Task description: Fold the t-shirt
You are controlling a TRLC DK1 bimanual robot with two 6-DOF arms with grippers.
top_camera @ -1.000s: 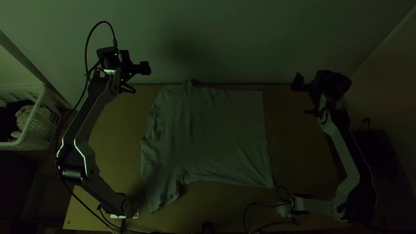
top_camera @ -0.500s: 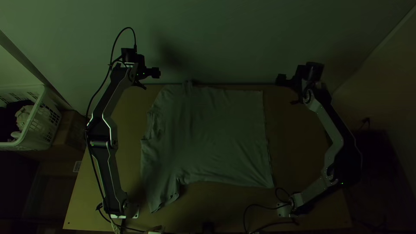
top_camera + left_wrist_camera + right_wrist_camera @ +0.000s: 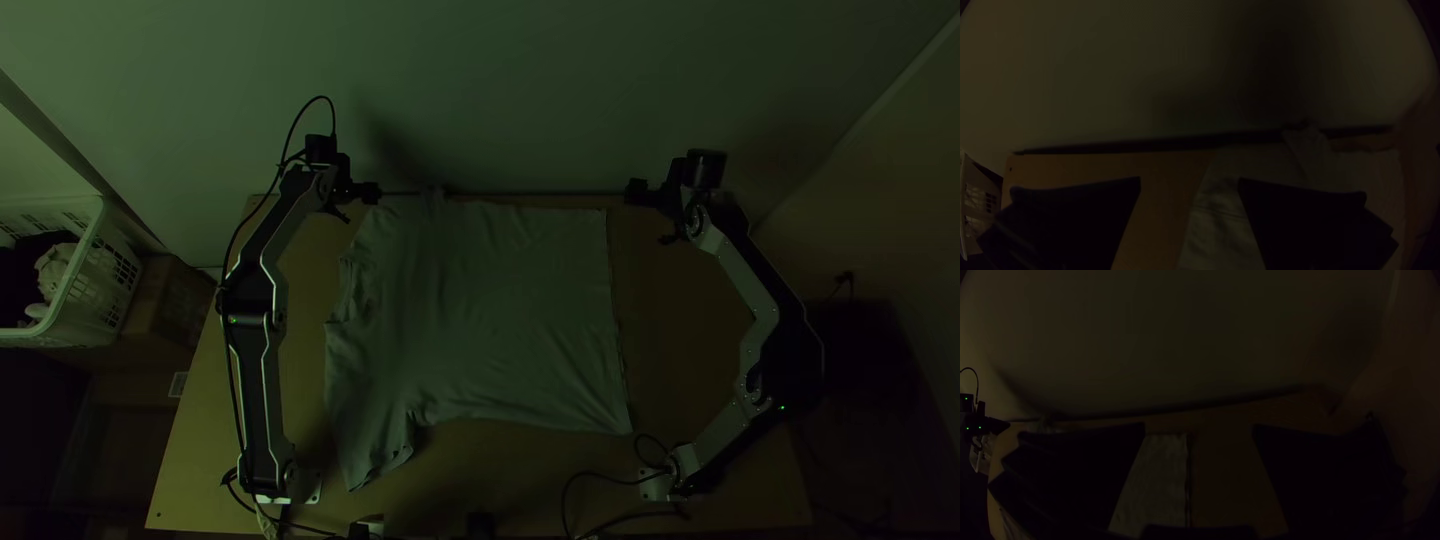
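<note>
My left claw [image 3: 1190, 178] is released near the far shoulder. The t-shirt [image 3: 490, 310] lies spread on the table [image 3: 200, 460]. My right claw [image 3: 1199, 425], also released, is near the hem's far corner. Likely I'm starting the first fold: lower, then pinch.

No txt legible (nor any nos.).

T-shirt [image 3: 490, 310], pale and plain, spread unfolded on the table [image 3: 195, 440]. The collar [image 3: 348, 290] faces left and the hem [image 3: 617, 330] right. The near sleeve [image 3: 378, 450] points toward the table's near edge; cloth is bunched at the far edge. Shallow wrinkles cross the body.
</note>
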